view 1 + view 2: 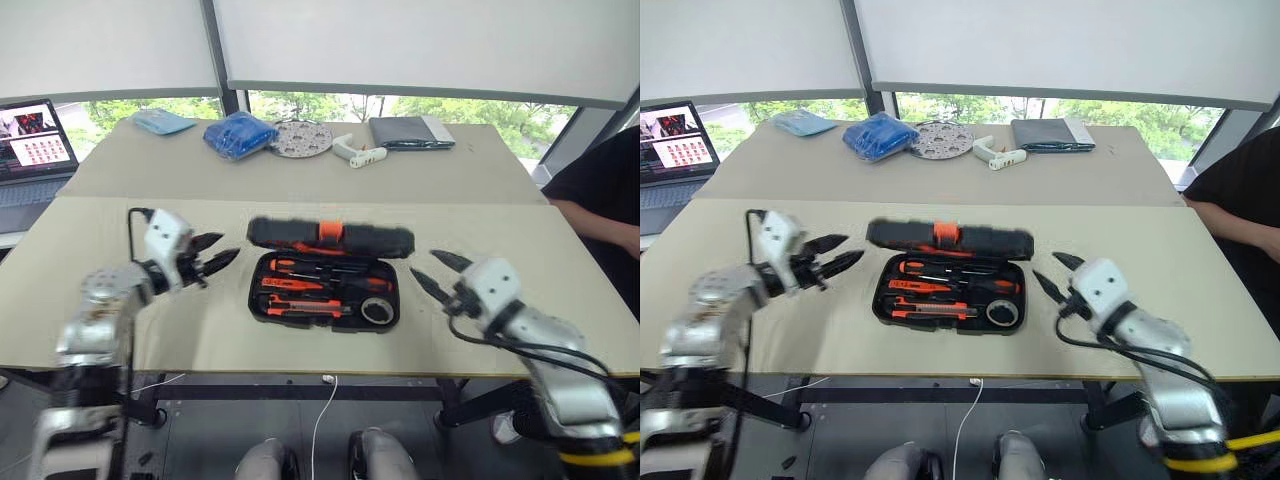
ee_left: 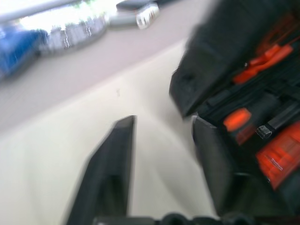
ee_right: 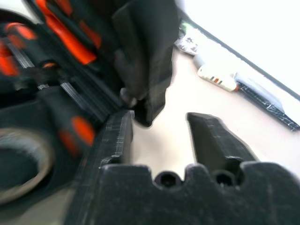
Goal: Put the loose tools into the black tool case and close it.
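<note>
Head camera first: the black tool case (image 1: 325,288) sits near the front edge of the table (image 1: 560,330), tray flat, lid (image 1: 330,236) tipped partway over and blurred, neither shut nor fully up. In the tray, the orange-and-black screwdrivers (image 1: 300,268), the utility knife (image 1: 300,310) and the small grey tape roll (image 1: 377,311) all lie in their slots; no loose tool shows on the table around the case. The left gripper (image 1: 212,254) hangs just to the case's left, fingers spread, holding nothing. The right gripper (image 1: 440,273) hangs just to the case's right, likewise spread and empty. Far behind the case: a blue cloth (image 1: 240,135), a grey pouch (image 1: 410,132), a laptop (image 1: 35,150) off to the left.

Left wrist camera: two black fingers (image 2: 105,173) apart with bare table between them, the case's left corner and orange handles just beyond one finger.

Right wrist camera: fingers (image 3: 213,140) parted again, the lid's edge hanging right ahead, the tape roll (image 3: 18,164) and orange handles down in the tray beside it.

So loading looks finished and closing is the step in hand. Next move, I'd say: bring the lid down flat on the tray, then press near the orange latch (image 1: 331,231) until it catches
</note>
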`<action>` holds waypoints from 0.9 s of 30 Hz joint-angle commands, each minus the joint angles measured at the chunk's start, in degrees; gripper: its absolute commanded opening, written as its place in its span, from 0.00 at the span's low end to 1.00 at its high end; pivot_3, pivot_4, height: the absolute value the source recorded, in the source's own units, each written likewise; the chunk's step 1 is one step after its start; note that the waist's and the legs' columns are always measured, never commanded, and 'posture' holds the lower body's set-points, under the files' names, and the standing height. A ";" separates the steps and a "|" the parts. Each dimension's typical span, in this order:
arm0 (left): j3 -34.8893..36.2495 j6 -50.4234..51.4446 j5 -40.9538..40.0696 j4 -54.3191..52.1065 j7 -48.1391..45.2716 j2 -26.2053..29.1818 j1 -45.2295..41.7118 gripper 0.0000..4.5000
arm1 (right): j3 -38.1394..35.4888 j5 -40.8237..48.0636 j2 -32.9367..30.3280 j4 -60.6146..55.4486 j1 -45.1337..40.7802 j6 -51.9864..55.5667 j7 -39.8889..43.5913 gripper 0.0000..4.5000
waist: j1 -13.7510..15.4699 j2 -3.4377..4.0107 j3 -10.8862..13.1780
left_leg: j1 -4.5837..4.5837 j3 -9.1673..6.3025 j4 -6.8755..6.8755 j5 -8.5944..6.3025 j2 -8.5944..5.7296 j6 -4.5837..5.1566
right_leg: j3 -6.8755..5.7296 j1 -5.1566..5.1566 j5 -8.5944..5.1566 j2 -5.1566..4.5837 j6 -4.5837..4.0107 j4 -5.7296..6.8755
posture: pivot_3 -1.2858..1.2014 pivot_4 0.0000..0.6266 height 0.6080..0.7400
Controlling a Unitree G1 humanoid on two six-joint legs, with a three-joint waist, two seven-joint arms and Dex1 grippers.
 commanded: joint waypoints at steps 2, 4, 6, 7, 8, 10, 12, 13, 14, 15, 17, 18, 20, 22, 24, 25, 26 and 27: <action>-0.64 1.70 -0.12 8.40 -8.76 7.48 -3.19 0.65 | -8.48 15.92 -7.92 -10.56 10.17 10.75 13.28 0.63 | 0.76 0.03 -0.01 | 0.09 -0.07 0.02 -0.02 0.04 -0.01 | -0.07 0.09 -0.14 0.04 -0.07 0.01 | 0.52 0.24 0.84; -5.47 -4.45 5.79 17.47 -6.38 4.86 -11.19 0.66 | -8.29 18.18 -9.35 -11.33 11.34 12.60 14.61 0.57 | 1.82 0.03 -0.02 | 0.11 -0.12 0.00 -0.17 0.01 -0.16 | -0.15 0.12 -0.13 0.03 -0.05 -0.01 | 0.52 0.24 0.84; -9.33 -10.43 10.08 25.74 -5.00 0.39 -19.24 0.53 | -5.58 17.10 -10.20 -11.30 10.69 12.61 15.15 0.45 | 2.80 -0.03 -0.02 | 0.07 -0.26 0.04 -0.26 -0.07 -0.01 | -0.17 0.21 -0.06 0.05 -0.03 -0.08 | 0.52 0.24 0.84; -11.30 -13.62 12.18 29.26 -5.12 -1.86 -22.59 0.51 | -3.69 15.81 -10.57 -11.20 10.09 12.22 15.45 0.42 | 3.21 -0.08 -0.05 | 0.03 -0.27 0.04 -0.30 -0.10 0.15 | -0.14 0.20 -0.02 0.06 -0.08 -0.14 | 0.52 0.24 0.84; -13.57 -17.51 14.65 33.36 -5.34 -4.51 -26.07 0.39 | -1.27 14.31 -10.66 -10.82 8.84 11.76 15.47 0.31 | 3.41 -0.18 -0.07 | -0.02 -0.26 0.08 -0.27 -0.16 0.23 | -0.11 0.21 0.05 0.03 -0.10 -0.17 | 0.52 0.24 0.84; -17.05 -24.36 18.84 41.82 -4.70 -9.78 -32.47 0.25 | 3.51 11.41 -10.60 -9.67 5.84 11.10 15.14 0.18 | 3.44 -0.27 -0.10 | -0.20 -0.27 0.26 -0.25 -0.19 0.27 | -0.10 0.15 0.27 0.00 0.06 -0.17 | 0.52 0.24 0.84; -19.23 -30.27 22.14 50.31 -3.42 -14.72 -38.11 0.07 | 7.95 8.25 -10.35 -8.26 2.74 10.23 15.14 0.01 | 3.23 -0.28 -0.11 | -0.65 -0.27 0.67 -0.16 -0.18 0.27 | -0.12 -0.07 0.33 0.03 0.13 -0.14 | 0.52 0.24 0.84; -20.41 -33.45 24.05 54.97 -2.42 -17.65 -41.14 0.01 | 10.42 6.36 -10.05 -7.03 0.84 9.62 15.26 0.00 | 3.13 -0.31 -0.09 | -0.85 -0.28 0.92 -0.02 -0.17 0.83 | -0.14 -0.15 0.35 0.09 0.15 -0.11 | 0.52 0.24 0.84; -21.39 -36.21 25.73 58.78 -1.71 -19.87 -43.49 0.01 | 12.29 4.94 -9.72 -5.96 -0.67 9.10 15.39 0.00 | 3.10 -0.34 -0.07 | -0.97 -0.27 1.02 -0.04 -0.19 0.91 | -0.14 -0.20 0.35 0.10 0.18 -0.14 | 0.52 0.24 0.84; -21.91 -38.32 26.92 61.72 -1.29 -21.27 -45.14 0.01 | 13.49 4.01 -9.48 -5.19 -1.68 8.74 15.51 0.00 | 3.00 -0.36 -0.07 | -1.05 -0.26 1.04 -0.07 -0.24 0.97 | -0.14 -0.22 0.37 0.09 0.19 -0.18 | 0.52 0.24 0.84; -23.88 -41.66 29.94 66.19 -0.82 -23.88 -47.68 0.01 | 16.18 1.11 -8.13 -2.82 -5.22 8.66 14.19 0.00 | 2.31 -0.39 -0.05 | -1.09 -0.18 1.04 -0.17 -0.34 1.13 | -0.09 -0.23 0.41 0.07 0.14 -0.26 | 0.52 0.24 0.84; -25.04 -42.70 31.32 67.62 -2.12 -24.84 -48.45 0.01 | 17.27 -0.72 -7.23 -1.47 -7.13 8.88 12.69 0.00 | 1.79 -0.41 -0.04 | -1.10 -0.17 1.04 -0.19 -0.37 1.15 | -0.11 -0.22 0.42 0.07 0.17 -0.27 | 0.52 0.24 0.84; -26.69 -44.09 33.38 69.52 -6.68 -25.64 -49.02 0.01 | 18.55 -4.05 -5.76 1.34 -10.23 9.62 9.79 0.00 | 1.47 -0.41 -0.03 | -1.11 -0.13 0.95 -0.19 -0.40 1.14 | -0.13 -0.22 0.43 0.08 0.23 -0.25 | 0.52 0.24 0.84; -27.88 -44.78 34.57 70.34 -13.61 -25.43 -48.65 0.01 | 18.88 -7.17 -4.47 4.49 -12.69 9.71 6.81 0.00 | 1.35 -0.43 -0.02 | -1.09 -0.14 0.91 -0.20 -0.41 1.13 | -0.17 -0.20 0.35 0.07 0.33 -0.29 | 0.52 0.24 0.84; -28.96 -44.22 34.61 69.44 -24.71 -24.29 -47.18 0.01 | 16.77 -10.07 -1.88 9.68 -15.62 9.53 1.04 0.00 | 1.24 -0.42 -0.02 | -1.05 -0.12 0.92 -0.22 -0.39 1.09 | -0.16 -0.21 0.19 0.03 0.58 -0.32 | 0.52 0.24 0.84; -29.09 -43.60 34.19 68.66 -29.28 -23.78 -46.43 0.01 | 15.37 -10.56 -0.78 11.54 -16.46 9.72 -1.06 0.00 | 1.12 -0.41 -0.02 | -1.06 -0.11 0.96 -0.23 -0.39 1.08 | -0.17 -0.21 0.12 0.01 0.70 -0.30 | 0.52 0.24 0.84; -29.83 -42.16 32.27 67.08 -32.47 -23.12 -45.53 0.01 | 13.91 -10.67 -0.03 12.79 -16.76 9.92 -2.60 0.00 | 0.96 -0.41 -0.02 | -1.06 -0.08 0.97 -0.23 -0.38 1.07 | -0.15 -0.23 0.09 -0.02 0.72 -0.29 | 0.52 0.24 0.84; -30.44 -40.59 30.17 65.33 -33.79 -22.55 -44.81 0.01 | 12.85 -10.55 0.33 13.24 -16.58 9.96 -3.22 0.00 | 0.84 -0.38 -0.03 | -1.07 -0.07 1.01 -0.23 -0.37 1.07 | -0.13 -0.26 0.08 -0.05 0.71 -0.27 | 0.52 0.24 0.84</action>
